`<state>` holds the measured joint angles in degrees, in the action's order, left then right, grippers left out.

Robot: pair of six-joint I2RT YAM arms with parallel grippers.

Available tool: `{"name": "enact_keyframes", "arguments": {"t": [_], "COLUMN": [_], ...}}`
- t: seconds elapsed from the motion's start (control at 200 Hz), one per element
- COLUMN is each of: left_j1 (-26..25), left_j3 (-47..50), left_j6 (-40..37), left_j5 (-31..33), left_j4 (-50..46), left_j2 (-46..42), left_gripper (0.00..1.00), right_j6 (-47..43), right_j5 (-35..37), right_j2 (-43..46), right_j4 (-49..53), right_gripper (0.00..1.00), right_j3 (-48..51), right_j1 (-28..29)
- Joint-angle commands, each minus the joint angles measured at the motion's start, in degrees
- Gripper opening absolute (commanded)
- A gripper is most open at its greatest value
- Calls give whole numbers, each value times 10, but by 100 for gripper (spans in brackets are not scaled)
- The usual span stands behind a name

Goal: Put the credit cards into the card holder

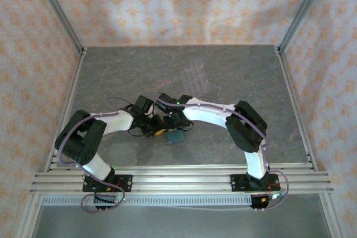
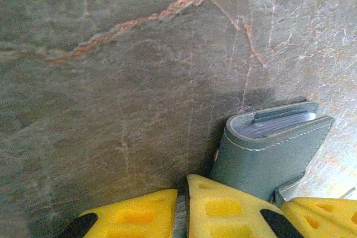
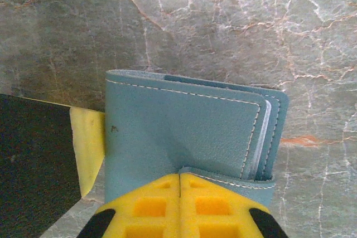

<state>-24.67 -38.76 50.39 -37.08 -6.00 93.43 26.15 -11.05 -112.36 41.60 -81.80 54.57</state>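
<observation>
The step in hand looks like the loading itself. Both arms bend in toward the middle of the tabletop (image 1: 139,82), and the card holder (image 3: 184,126) is between them, lying about flat with its broad face up. The right gripper (image 3: 179,178) has its jaws pressed tight together, and a stitched flap of the teal leather runs straight into the seam between them — so I judge that it is pinching the card holder by that flap to steady it. The left gripper (image 2: 183,199) sits just beside the holder's folded side with its jaws drawn narrow, almost meeting. A thin grey sliver shows in the slit between them; it may be a card seen edge-on or only the stone beyond, and I cannot tell which. In the left wrist view the holder's open end points up and away, with pale layered edges inside the pocket — cards or inner leaves, too small to say. If the left jaws do carry a card, the next move calls for squaring its leading edge to that narrow slot, keeping it parallel to the leaves, and sliding it in while the right jaws hold the flap firm. The leather looks soft, so a skewed push would probably fold the flap or twist the holder out of the pinch. If they carry nothing, a card must be fetched first.
</observation>
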Motion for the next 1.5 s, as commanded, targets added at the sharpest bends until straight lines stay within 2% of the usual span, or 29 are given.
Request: {"name": "enact_keyframes", "arguments": {"t": [0.0,0.335,0.656,1.301,1.496], "left_j1": [-60,-60,-60,-59,-59], "left_j3": [9,4,1,-9,-10], "left_j6": [4,2,1,-3,-2], "left_j5": [3,9,10,23,25], "left_j4": [127,119,113,89,87], "left_j2": [99,103,100,92,94], "left_gripper": [14,14,14,14,14], "right_j6": [14,21,14,57,71], "right_j5": [-20,-31,-20,28,37], "right_j2": [12,37,22,16,42], "right_j4": [-16,-28,-23,-88,-94], "right_gripper": [0,0,0,0,0], "right_j3": [25,63,66,181,214], "right_j1": [3,-1,-3,8,6]}}
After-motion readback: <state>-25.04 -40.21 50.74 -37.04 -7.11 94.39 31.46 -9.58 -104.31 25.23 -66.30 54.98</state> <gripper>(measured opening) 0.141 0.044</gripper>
